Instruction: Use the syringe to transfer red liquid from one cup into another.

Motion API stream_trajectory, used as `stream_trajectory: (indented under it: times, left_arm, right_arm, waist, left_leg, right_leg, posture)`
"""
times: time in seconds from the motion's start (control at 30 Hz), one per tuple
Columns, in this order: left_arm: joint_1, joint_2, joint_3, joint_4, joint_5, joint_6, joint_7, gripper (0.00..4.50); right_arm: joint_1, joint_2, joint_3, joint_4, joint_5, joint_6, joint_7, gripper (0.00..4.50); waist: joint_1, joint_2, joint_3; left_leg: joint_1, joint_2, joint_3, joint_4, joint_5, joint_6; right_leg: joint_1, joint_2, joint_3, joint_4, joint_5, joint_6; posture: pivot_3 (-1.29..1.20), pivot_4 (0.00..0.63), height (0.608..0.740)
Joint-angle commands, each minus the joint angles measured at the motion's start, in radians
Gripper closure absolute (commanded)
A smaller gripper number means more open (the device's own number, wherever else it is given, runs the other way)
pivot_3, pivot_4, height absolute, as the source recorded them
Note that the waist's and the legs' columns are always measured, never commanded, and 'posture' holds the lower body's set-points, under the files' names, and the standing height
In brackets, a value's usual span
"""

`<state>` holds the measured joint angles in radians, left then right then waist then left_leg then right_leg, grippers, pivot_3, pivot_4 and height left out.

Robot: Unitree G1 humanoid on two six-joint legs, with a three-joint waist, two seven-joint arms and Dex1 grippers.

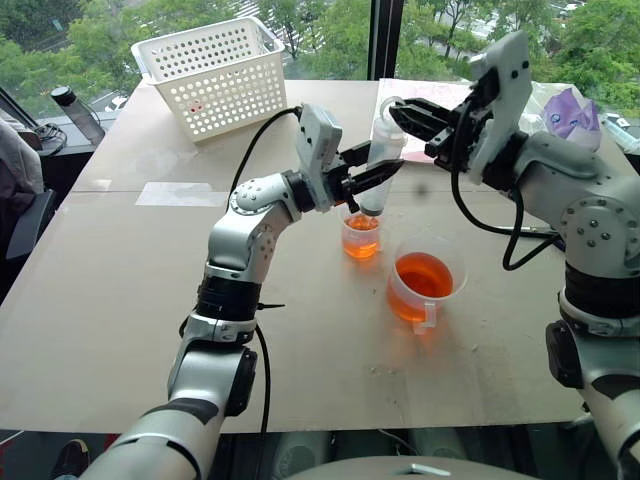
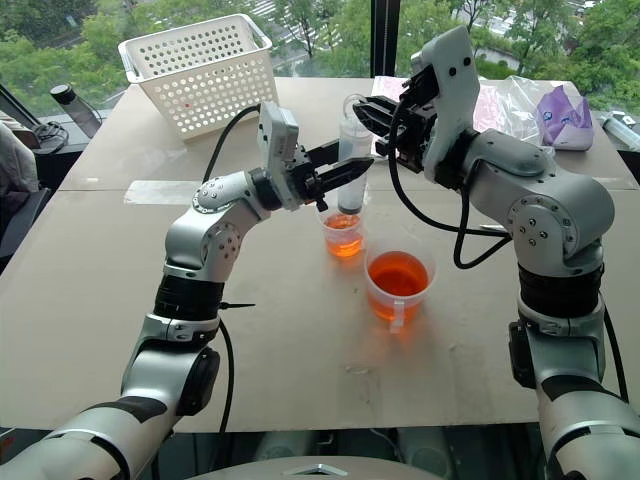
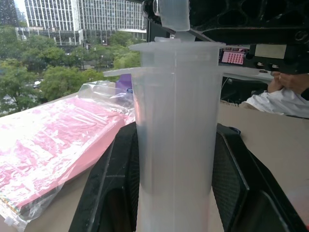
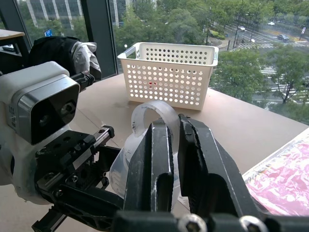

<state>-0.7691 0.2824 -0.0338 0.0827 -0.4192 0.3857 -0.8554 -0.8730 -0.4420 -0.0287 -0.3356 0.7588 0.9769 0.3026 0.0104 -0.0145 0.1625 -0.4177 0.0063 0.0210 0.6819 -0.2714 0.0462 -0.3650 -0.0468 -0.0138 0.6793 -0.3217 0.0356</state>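
Clear plastic fills the space between my two hands: a large syringe point(image 1: 383, 165) stands upright above the middle of a pale brown table point(image 1: 120, 300). My left gripper point(image 1: 372, 178) has its black fingers point(image 3: 116, 188) clamped on either side of the whitish barrel, roughly halfway down. My right gripper point(image 1: 412, 115) reaches in from the other side, higher up, with its fingers point(image 4: 161, 159) pressed close together on the ring-shaped top of the plunger.

The syringe's short tip points down into a small clear cup point(image 1: 361, 236), which sits directly beneath it on the table. That cup holds a shallow layer of orange-red liquid point(image 1: 361, 243). Just beside it, nearer to me and toward my right, stands a wider clear measuring cup point(image 1: 423, 288) with a side handle, holding more of the same orange-red liquid. The two cups are close together but I cannot tell whether they touch.

At the far end of the table, on my left, sits a white plastic basket point(image 1: 216, 72) with perforated sides. On the far right lies a pink sheet in a clear plastic sleeve point(image 3: 58, 140), and past it a small purple packet point(image 1: 571, 112) in a crumpled clear bag. A dark bottle point(image 1: 75, 112) stands off the table's far left corner. Beyond the table, windows look onto green trees.
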Motion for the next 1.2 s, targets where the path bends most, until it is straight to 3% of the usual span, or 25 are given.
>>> stream_trajectory:
  times: [0.03, 0.1, 0.23, 0.37, 0.73, 0.93, 1.2]
  left_arm:
    - [-0.03, 0.006, 0.053, -0.074, -0.036, -0.023, 0.022, 3.08]
    - [-0.025, 0.009, 0.053, -0.079, -0.036, -0.022, 0.023, 3.08]
    - [-0.019, 0.015, 0.054, -0.081, -0.037, -0.022, 0.025, 3.08]
    - [-0.018, 0.018, 0.058, -0.085, -0.039, -0.017, 0.028, 3.08]
    - [-0.036, 0.047, 0.089, -0.183, -0.13, 0.107, 0.064, 3.08]
    - [-0.032, 0.088, 0.096, -0.232, -0.162, 0.164, 0.074, 3.08]
    - [-0.028, 0.085, 0.075, -0.209, -0.142, 0.15, 0.078, 3.08]
  right_arm:
    - [0.021, 0.016, 0.033, -0.033, 0.025, 0.044, 0.031, 4.44]
    - [0.016, 0.033, 0.016, -0.029, 0.036, 0.048, 0.026, 4.44]
    - [-0.003, 0.074, -0.054, -0.02, 0.11, 0.073, 0.026, 2.98]
    - [-0.008, 0.097, -0.126, -0.018, 0.183, 0.09, 0.005, 1.18]
    - [0.008, 0.001, -0.289, 0.011, 0.38, 0.116, 0.019, 1.18]
    - [0.065, -0.079, -0.314, 0.027, 0.373, 0.093, 0.028, 1.18]
    - [0.09, -0.083, -0.301, 0.022, 0.368, 0.061, 0.015, 1.18]
  waist:
    - [0.0, 0.0, 0.0]
    - [0.0, 0.0, 0.0]
    - [-0.003, 0.0, 0.0]
    - [-0.005, 0.0, 0.0]
    - [-0.009, 0.0, 0.0]
    - [-0.016, 0.0, 0.0]
    - [-0.022, 0.0, 0.0]
  left_leg:
    - [0.0, 0.0, 0.0, 0.0, 0.0, 0.0]
    - [0.0, 0.0, 0.0, 0.0, 0.0, 0.0]
    - [0.0, 0.0, 0.0, 0.0, 0.0, 0.0]
    - [0.0, 0.0, 0.0, 0.0, 0.0, 0.0]
    - [0.0, 0.0, 0.0, -0.001, 0.0, 0.0]
    - [0.0, 0.0, 0.0, -0.001, 0.0, 0.0]
    - [0.0, 0.0, 0.0, -0.001, 0.0, 0.0]
  right_leg:
    - [0.0, 0.0, 0.0, 0.0, 0.0, 0.0]
    - [0.0, 0.0, 0.0, 0.0, 0.0, 0.0]
    - [0.0, 0.0, 0.0, 0.0, 0.0, 0.0]
    - [0.0, 0.0, 0.0, 0.0, 0.0, 0.0]
    - [0.0, 0.0, 0.0, 0.0, 0.0, 0.0]
    - [0.0, 0.0, 0.0, 0.0, 0.0, 0.0]
    - [0.0, 0.0, 0.0, 0.0, 0.0, 0.0]
  posture:
    - [0.0, 0.15, 0.74]
    - [0.0, 0.15, 0.74]
    - [0.0, 0.15, 0.74]
    - [0.0, 0.15, 0.74]
    - [0.0, 0.15, 0.74]
    - [0.0, 0.15, 0.74]
    - [0.0, 0.15, 0.74]
